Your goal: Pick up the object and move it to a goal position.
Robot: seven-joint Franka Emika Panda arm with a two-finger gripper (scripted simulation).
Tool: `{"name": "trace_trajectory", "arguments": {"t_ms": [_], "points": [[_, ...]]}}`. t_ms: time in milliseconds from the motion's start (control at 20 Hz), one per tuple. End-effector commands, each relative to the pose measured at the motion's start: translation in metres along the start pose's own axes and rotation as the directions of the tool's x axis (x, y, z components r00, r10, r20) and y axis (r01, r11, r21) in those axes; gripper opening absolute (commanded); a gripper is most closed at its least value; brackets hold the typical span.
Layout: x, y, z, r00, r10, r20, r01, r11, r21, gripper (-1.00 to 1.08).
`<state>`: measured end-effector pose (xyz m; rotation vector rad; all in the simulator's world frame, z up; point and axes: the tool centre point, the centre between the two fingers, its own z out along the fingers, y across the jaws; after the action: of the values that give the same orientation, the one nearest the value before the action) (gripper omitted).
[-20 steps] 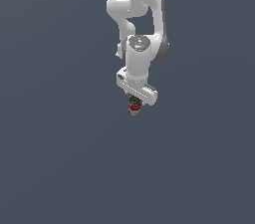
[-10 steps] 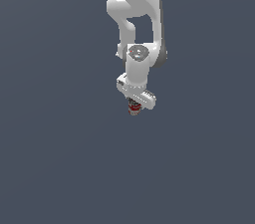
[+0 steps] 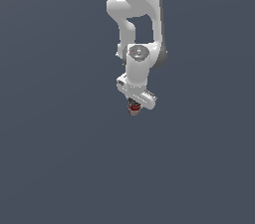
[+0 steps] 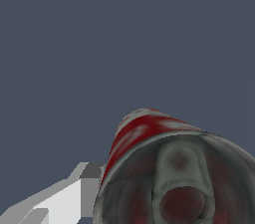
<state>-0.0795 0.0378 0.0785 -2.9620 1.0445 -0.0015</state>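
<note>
Exterior view: the white arm (image 3: 137,29) reaches down from the top of the frame, and the end effector (image 3: 133,106) sits just below frame centre, pinching the can (image 3: 133,110), whose red-and-white body pokes out beneath the fingers against the plain grey background. Wrist view: can fills the lower right, metallic pull-tab end toward the camera, one white finger (image 4: 64,200) touching its side.

Distant exterior; close wrist view.
</note>
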Motion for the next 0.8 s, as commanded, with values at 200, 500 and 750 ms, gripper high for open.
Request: {"name": "trace_trajectory", "arguments": {"t_ms": [200,500,750], "points": [[0.003,-0.003,-0.003,1.0,-0.002,-0.014,0.002,1.0,0.003,-1.0],[0.017,-0.02,-0.017,0.996,-0.011,-0.084,0.013,1.0,0.019,-1.0],[0.034,-0.043,-0.038,0.984,-0.023,-0.178,0.03,0.999,0.039,-1.0]]}}
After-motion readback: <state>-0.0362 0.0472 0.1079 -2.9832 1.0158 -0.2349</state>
